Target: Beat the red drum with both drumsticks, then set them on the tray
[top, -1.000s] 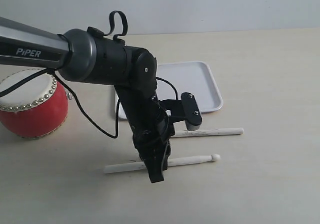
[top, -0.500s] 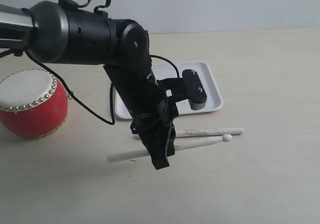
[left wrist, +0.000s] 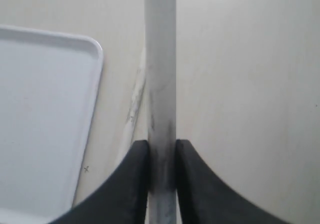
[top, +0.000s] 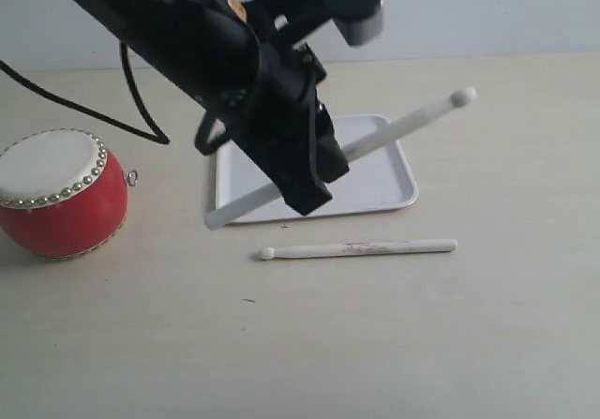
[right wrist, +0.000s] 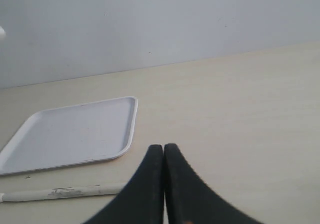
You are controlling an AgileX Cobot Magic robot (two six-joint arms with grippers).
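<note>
The red drum (top: 61,194) sits at the left on the table, its cream skin facing up. My left gripper (top: 309,189) (left wrist: 161,146) is shut on one drumstick (top: 403,124) (left wrist: 160,58) and holds it tilted in the air above the white tray (top: 389,171) (left wrist: 45,108), rounded tip up and to the right. The other drumstick (top: 361,247) (left wrist: 134,103) (right wrist: 65,192) lies flat on the table just in front of the tray. My right gripper (right wrist: 163,149) is shut on nothing, high over the table near that stick and the tray (right wrist: 75,134). It is out of the exterior view.
The left arm's black body (top: 187,35) and its cable (top: 84,110) reach from the upper left over the drum side. A pale wall (right wrist: 150,23) closes the table's far edge.
The left gripper has lifted the near drumstick off the table, up and toward the back over the tray, and the stick now tilts steeply. The other drumstick and the drum stay put.
</note>
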